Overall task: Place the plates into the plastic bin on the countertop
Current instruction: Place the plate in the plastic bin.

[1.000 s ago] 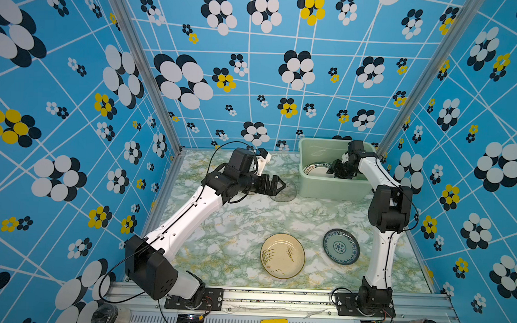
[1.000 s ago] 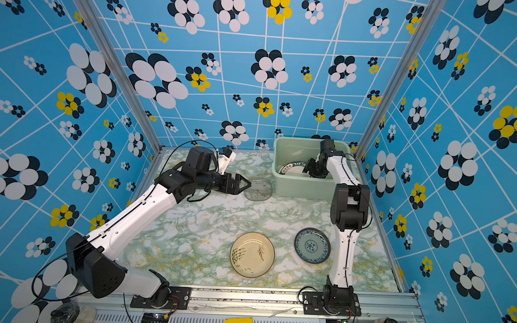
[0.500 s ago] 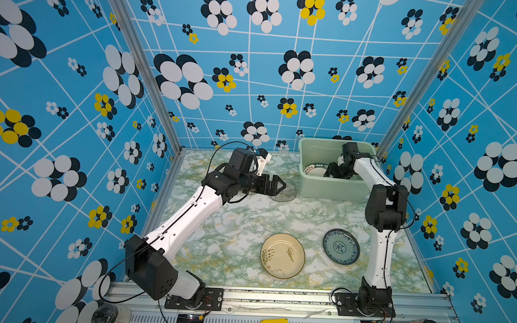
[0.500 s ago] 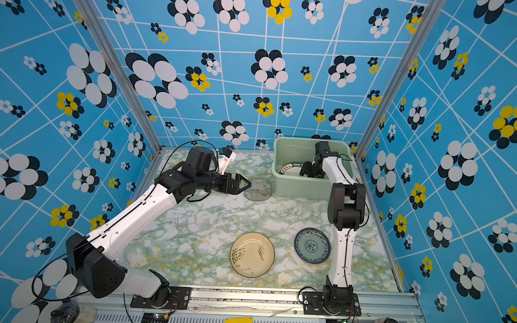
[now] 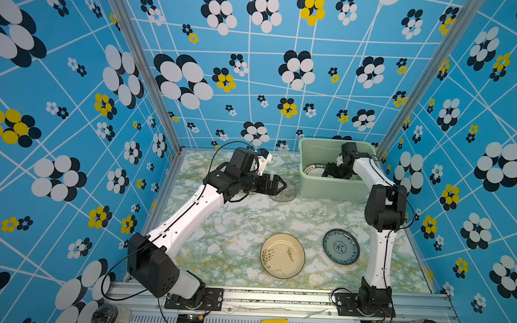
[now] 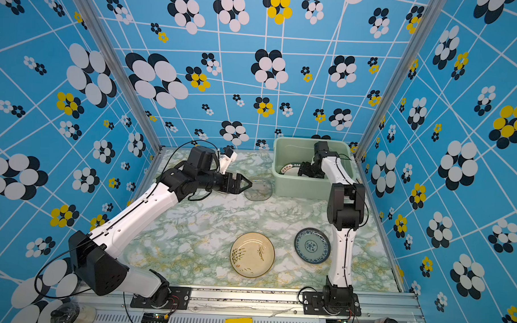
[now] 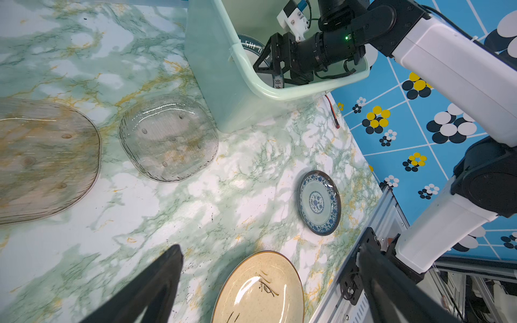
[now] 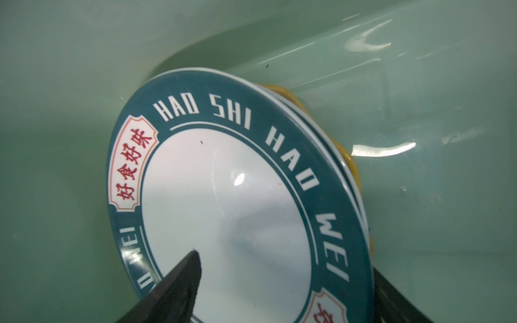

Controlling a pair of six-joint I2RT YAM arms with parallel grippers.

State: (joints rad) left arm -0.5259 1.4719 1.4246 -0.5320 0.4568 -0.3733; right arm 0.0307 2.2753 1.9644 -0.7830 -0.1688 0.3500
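Observation:
The plastic bin [image 5: 330,188] [image 6: 297,187] stands at the back right of the countertop [image 5: 234,226]. Inside it, a white dark-rimmed plate [image 8: 223,195] [image 5: 313,169] rests tilted on a yellow plate [image 8: 282,91]. My right gripper [image 8: 285,268] [image 5: 326,171] is down in the bin, open, one finger over the plate's face and the other past its rim. My left gripper [image 5: 281,185] [image 7: 270,249] hovers open and empty over the near edge of a grey glass plate [image 7: 167,139] [image 5: 287,195]. An amber plate [image 7: 42,159] lies beside the glass one. A cream plate [image 5: 282,255] and a blue-white plate [image 5: 341,246] lie near the front.
Blue flowered walls close in three sides. The grey glass plate lies close to the bin's front left corner [image 7: 223,123]. A thin red cable [image 7: 333,112] runs by the bin. The right arm's upright link [image 5: 381,255] stands right next to the blue-white plate. A metal rail [image 5: 276,299] borders the front.
My right gripper's jaws have spread wider inside the bin and it has shifted slightly left over the white plate. The left arm has stayed put.

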